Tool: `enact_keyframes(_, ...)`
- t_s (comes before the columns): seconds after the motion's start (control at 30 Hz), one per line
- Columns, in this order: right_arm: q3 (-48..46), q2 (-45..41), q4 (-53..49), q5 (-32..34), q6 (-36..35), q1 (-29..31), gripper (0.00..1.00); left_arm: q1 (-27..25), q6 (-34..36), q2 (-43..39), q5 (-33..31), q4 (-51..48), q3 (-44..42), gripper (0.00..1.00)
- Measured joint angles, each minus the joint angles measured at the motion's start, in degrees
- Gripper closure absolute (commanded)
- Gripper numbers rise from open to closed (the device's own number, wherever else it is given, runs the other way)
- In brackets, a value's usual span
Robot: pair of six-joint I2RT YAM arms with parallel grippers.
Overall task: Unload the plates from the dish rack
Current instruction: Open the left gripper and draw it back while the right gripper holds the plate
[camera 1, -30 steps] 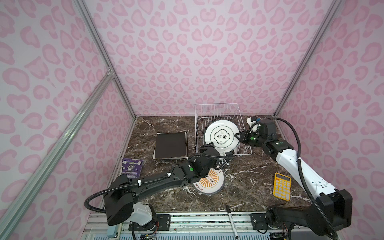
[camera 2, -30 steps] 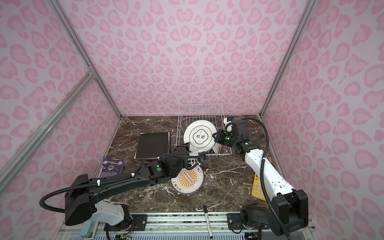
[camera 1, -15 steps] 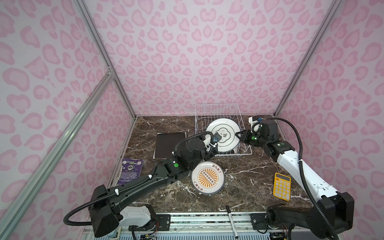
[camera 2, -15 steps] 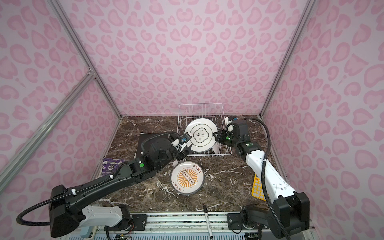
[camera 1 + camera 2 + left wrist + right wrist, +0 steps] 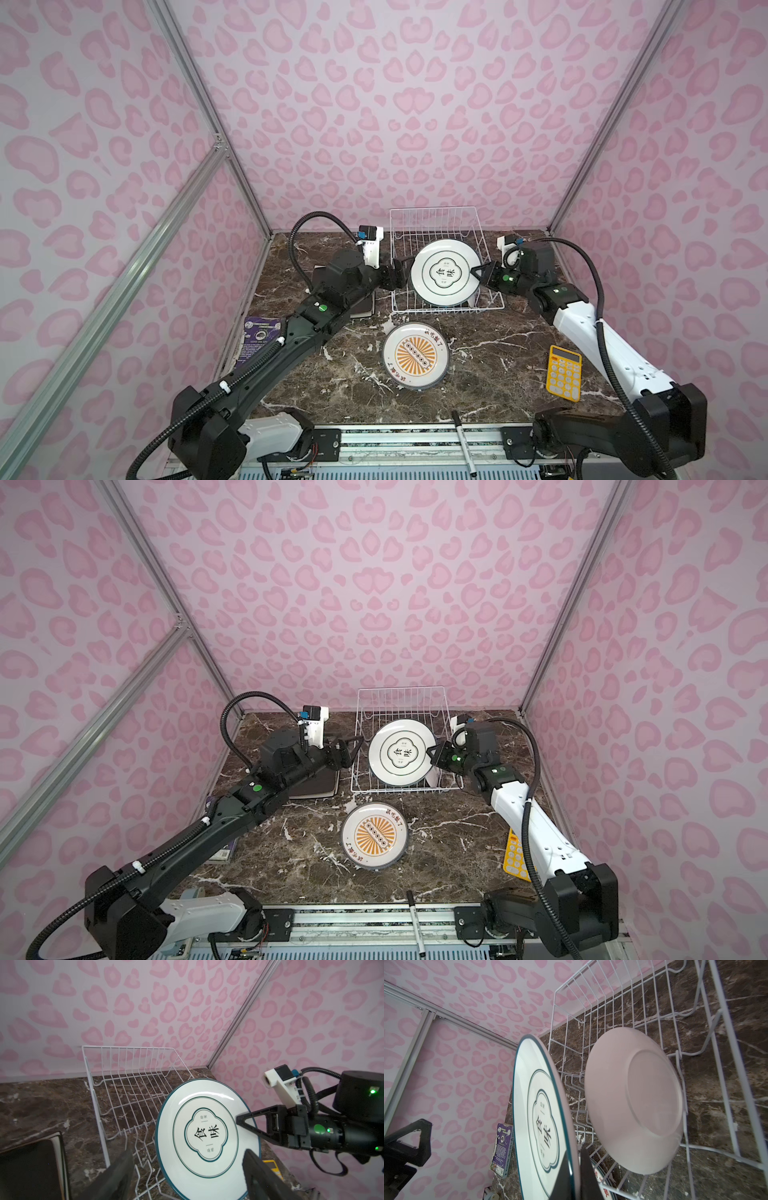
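My right end effector (image 5: 474, 272) pinches the rim of the round white green-edged plate (image 5: 444, 272) printed "食味", upright over the white wire dish rack (image 5: 436, 209), my left end effector (image 5: 400, 272) gapes wide just beside it, and I cannot read the red characters on the orange sunburst plate (image 5: 415, 356).

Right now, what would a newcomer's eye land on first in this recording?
The green-rimmed plate with black characters stands upright at the front of the dish rack, the right gripper shut on its rim. The left gripper is open beside its opposite edge, and an orange sunburst plate lies flat on the marble in front of the rack.
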Motion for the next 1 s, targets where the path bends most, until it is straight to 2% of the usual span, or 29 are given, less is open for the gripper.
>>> enact_keyframes(0.13,-0.1,0.0,0.7,-0.2,0.5,-0.1,1.00,3.6,-8.9,2.4,6.2,0.1,0.5,0.16)
enact_keyframes(0.43,-0.4,-0.5,1.7,-1.1,0.8,-0.7,1.00,7.2,-18.1,8.9,17.9,0.6,2.4,0.18)
enact_keyframes(0.8,-1.2,-0.8,2.7,-1.9,2.3,-1.4,1.00,7.1,-21.2,16.5,26.1,-1.0,5.4,0.22)
enact_keyframes(1.0,-1.2,0.1,3.8,-3.1,2.9,-1.4,1.00,6.1,-22.3,19.5,28.5,-1.0,6.4,0.32)
